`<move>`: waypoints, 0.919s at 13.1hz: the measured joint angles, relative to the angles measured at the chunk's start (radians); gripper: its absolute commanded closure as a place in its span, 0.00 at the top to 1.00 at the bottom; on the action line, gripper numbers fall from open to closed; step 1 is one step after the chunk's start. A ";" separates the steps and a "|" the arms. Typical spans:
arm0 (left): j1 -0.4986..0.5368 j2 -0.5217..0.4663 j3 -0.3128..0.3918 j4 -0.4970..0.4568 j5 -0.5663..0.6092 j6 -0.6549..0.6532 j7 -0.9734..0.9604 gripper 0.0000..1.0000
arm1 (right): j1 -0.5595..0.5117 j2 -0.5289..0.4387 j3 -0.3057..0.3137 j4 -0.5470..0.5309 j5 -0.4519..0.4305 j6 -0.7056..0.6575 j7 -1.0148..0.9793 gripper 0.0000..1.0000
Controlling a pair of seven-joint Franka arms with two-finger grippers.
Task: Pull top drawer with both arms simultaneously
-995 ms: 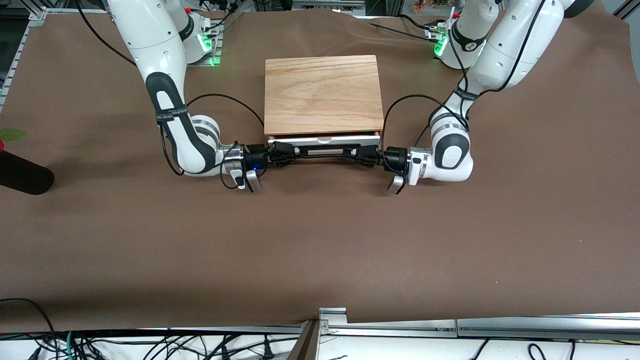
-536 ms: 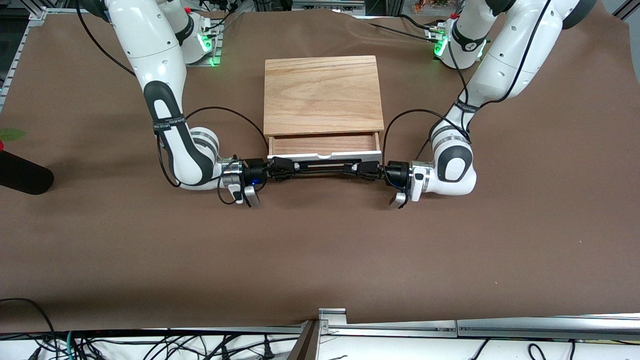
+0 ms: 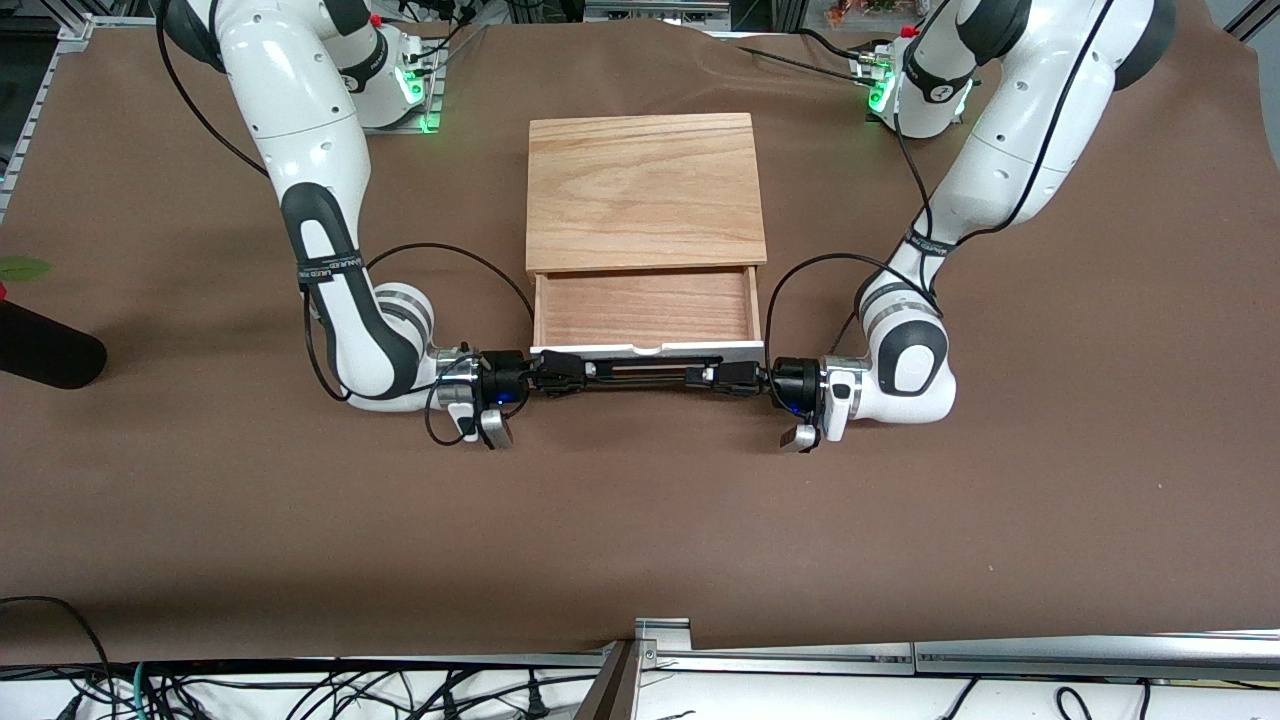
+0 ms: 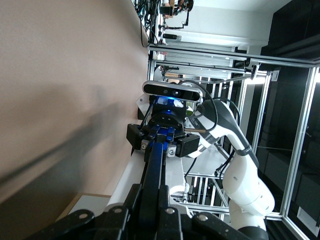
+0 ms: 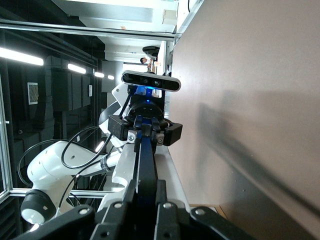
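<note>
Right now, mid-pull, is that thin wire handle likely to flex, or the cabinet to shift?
The handle probably stays fairly stiff: left gripper and right gripper hold its ends. The cabinet looks unanchored, so it may creep. The top drawer is empty, likely light.

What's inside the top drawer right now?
The top drawer shows only bare wooden floor. Whatever part lies under the cabinet top is hidden.
</note>
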 measured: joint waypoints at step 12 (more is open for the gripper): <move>0.000 0.046 0.000 0.087 0.000 0.013 -0.055 0.99 | -0.038 0.049 -0.002 0.123 0.021 0.078 0.046 0.82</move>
